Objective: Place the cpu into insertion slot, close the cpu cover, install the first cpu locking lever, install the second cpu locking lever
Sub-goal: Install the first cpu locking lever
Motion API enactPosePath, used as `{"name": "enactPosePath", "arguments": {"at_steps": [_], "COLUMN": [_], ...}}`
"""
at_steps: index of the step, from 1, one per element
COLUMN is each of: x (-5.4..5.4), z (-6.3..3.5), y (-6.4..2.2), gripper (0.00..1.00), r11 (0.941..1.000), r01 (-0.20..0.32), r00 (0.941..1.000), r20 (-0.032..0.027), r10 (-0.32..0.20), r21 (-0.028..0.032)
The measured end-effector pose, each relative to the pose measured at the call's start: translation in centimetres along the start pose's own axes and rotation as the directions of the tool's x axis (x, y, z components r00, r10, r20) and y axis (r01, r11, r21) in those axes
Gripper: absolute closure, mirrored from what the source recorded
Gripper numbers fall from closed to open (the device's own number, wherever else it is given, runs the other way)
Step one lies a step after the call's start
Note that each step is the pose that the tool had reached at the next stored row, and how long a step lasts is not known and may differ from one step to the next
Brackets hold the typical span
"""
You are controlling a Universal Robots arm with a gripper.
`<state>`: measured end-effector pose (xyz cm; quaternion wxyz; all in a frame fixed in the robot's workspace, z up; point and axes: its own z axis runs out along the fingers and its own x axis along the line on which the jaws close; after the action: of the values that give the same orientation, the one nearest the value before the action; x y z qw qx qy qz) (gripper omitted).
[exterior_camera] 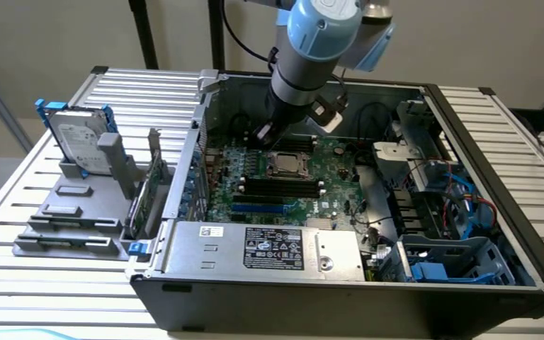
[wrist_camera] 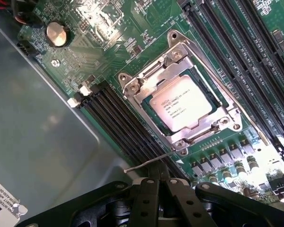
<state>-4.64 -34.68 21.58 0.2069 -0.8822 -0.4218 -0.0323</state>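
The cpu point(wrist_camera: 180, 109), a pale square chip with printed text, lies flat in the insertion slot point(exterior_camera: 288, 164) on the green board. The silvery cpu cover point(wrist_camera: 143, 90) is folded down around it, and the chip's face shows through the cut-out. One thin locking lever point(wrist_camera: 227, 92) lies flat along one side of the socket. A second lever point(wrist_camera: 146, 163) juts out from the socket's corner over the memory slots, its free end pointing past my gripper's tip toward the bare metal case wall. The black fingers are shut with nothing between them. In the exterior view the gripper point(exterior_camera: 264, 133) hangs just behind the socket.
Long black memory slots point(wrist_camera: 118, 123) flank the socket on both sides. A labelled silver box point(exterior_camera: 263, 249) sits at the case's front, with blue drive cages point(exterior_camera: 461, 258) on the exterior view's right. A hard drive point(exterior_camera: 78, 138) stands on a grey rack outside the case.
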Motion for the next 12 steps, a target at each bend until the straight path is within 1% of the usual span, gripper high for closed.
{"name": "enactPosePath", "arguments": {"at_steps": [4, 9, 12], "x": [-0.09, -0.22, -0.26], "z": [0.24, 0.71, 0.97], "y": [0.06, 0.21, 0.26], "gripper": [0.89, 0.89, 0.89], "r11": [1.0000, 1.0000, 0.9999], "r01": [0.003, 0.009, 0.013], "r00": [1.0000, 0.9999, 0.9998], "r20": [0.0035, 0.0111, 0.0143], "r10": [-0.003, -0.009, -0.013], "r21": [-0.0010, -0.0037, -0.0037]}}
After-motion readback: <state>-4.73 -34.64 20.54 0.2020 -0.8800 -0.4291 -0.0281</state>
